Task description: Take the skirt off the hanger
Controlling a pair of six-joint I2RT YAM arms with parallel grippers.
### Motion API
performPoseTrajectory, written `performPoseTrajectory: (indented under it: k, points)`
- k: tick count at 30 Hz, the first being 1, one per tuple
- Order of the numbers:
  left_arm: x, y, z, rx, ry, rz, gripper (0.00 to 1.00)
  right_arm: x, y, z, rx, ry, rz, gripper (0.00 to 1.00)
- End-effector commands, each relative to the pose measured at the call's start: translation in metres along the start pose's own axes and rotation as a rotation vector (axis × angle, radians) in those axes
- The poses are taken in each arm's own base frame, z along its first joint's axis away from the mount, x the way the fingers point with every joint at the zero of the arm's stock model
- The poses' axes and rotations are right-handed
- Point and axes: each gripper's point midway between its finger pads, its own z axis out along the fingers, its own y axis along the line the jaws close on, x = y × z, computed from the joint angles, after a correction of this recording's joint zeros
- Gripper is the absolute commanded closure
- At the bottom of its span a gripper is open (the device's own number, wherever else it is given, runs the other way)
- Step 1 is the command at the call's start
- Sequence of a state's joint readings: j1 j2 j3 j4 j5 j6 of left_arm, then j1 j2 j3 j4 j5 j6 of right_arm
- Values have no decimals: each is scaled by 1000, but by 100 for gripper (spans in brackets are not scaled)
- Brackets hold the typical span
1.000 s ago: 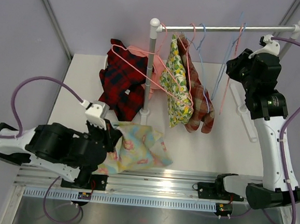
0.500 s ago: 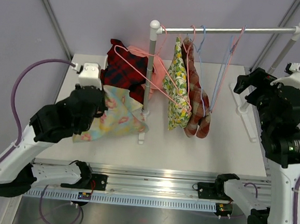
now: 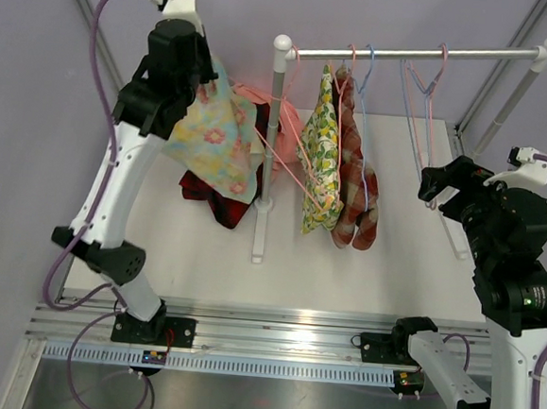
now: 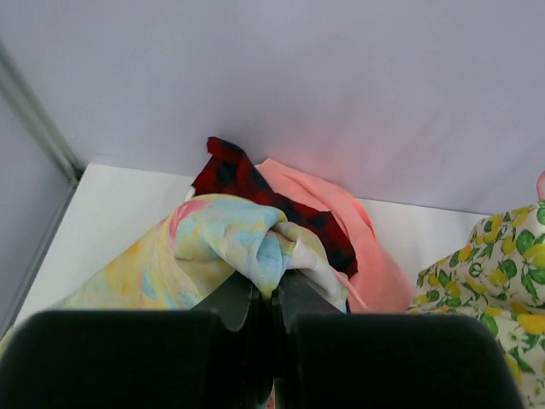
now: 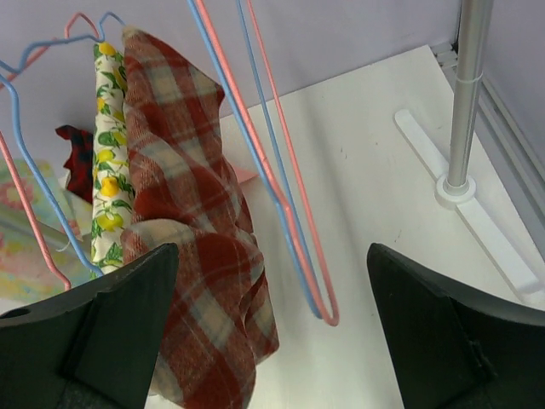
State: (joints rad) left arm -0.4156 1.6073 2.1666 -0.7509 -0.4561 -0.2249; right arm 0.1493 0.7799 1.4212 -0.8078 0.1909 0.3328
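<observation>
Wrist view: left fingers (image 4: 232, 311) pinch pastel skirt (image 4: 226, 239); overhead hides grip. Right fingers (image 5: 443, 332) wide.

Arm poses: the left reaches high with its pincer closed, the right stands upright with its pincer spread.

The left arm (image 3: 115, 168) rises steeply from its base at the near edge of the desk, leaning toward the far left corner, with the wrist at the top bent over toward the centre. The left pincer (image 4: 272, 288) has its two fingers pressed together, pinching a fold of cloth (image 4: 247, 234). The right arm (image 3: 517, 299) stands nearly vertical over its base, its upper links folded inward. The right pincer (image 3: 434, 184) points left, its fingers (image 5: 111, 315) set wide apart, gripping nothing.
</observation>
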Motion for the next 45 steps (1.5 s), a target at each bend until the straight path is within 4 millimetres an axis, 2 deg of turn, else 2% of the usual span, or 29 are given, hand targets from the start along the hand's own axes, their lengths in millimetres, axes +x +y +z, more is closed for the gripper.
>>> performPoseTrajectory:
  k: [1,2,4,5,7,8,9,11,12,13,14,15,16,18,19,21,22,25,26,27,28,29,31,32,36,38,39,40,45]
  points:
    - [-40,-28,24,122,-115,-28,100,5,3,-4,-33,1,-2,0]
    - [-22,-32,51,108,-75,-29,100,6,3,-5,-35,5,1,1]
    - [-9,-25,76,86,-46,-45,100,9,3,-6,-39,15,-1,1]
    - [17,-22,96,62,7,-49,100,8,2,-7,-39,12,-8,1]
    - [39,-22,111,57,33,-66,100,7,0,-11,-32,3,-15,0]
    - [83,-20,123,43,117,-59,100,6,-1,-12,-28,-3,-20,1]
    - [91,-19,122,42,125,-72,100,5,-2,-13,-25,-9,-19,0]
    - [117,-17,127,32,158,-97,80,5,0,-14,-33,-7,-13,1]
    - [142,-13,130,20,207,-87,67,6,1,-13,-38,-3,-10,1]
    - [149,-14,131,22,220,-87,33,5,3,-13,-49,-2,-10,1]
    - [153,-14,130,26,234,-85,16,7,8,-13,-75,7,-5,1]
    - [152,-13,128,24,236,-83,2,6,12,-14,-99,9,-6,1]
    - [150,-11,124,17,244,-77,1,3,18,-17,-135,-7,-10,1]
    - [132,-6,113,7,212,-74,1,-2,30,-22,-205,-23,-25,1]
    - [108,-4,97,15,168,-85,1,-9,37,-27,-249,-53,-29,1]
    - [86,0,79,23,127,-88,1,-15,48,-32,-307,-77,-31,1]
    - [67,4,58,34,97,-96,1,-23,54,-33,-338,-106,-31,1]
    - [54,10,25,58,88,-97,1,-32,74,-30,-421,-112,-22,1]
    - [53,15,3,73,80,-97,1,-33,81,-30,-456,-100,-12,1]
    - [54,18,-8,78,78,-97,1,-34,85,-27,-472,-96,-5,1]
    - [57,21,-17,85,75,-95,1,-38,91,-19,-487,-97,3,0]
    - [66,28,-39,105,78,-96,1,-39,97,-15,-508,-87,16,1]
    - [76,31,-59,139,81,-103,1,-41,105,4,-525,-75,24,1]
    - [87,32,-78,177,93,-113,1,-41,110,9,-538,-65,31,1]
    - [125,42,-122,227,134,-132,1,-41,121,40,-554,-37,42,1]
    - [144,48,-138,242,164,-123,1,-38,126,56,-561,-10,59,1]
    - [165,55,-143,227,210,-108,1,-41,130,60,-574,-18,63,2]
    - [167,63,-157,227,189,-112,1,-39,132,69,-575,-4,69,3]
    - [205,90,-179,178,202,-98,1,-30,146,94,-600,35,88,5]
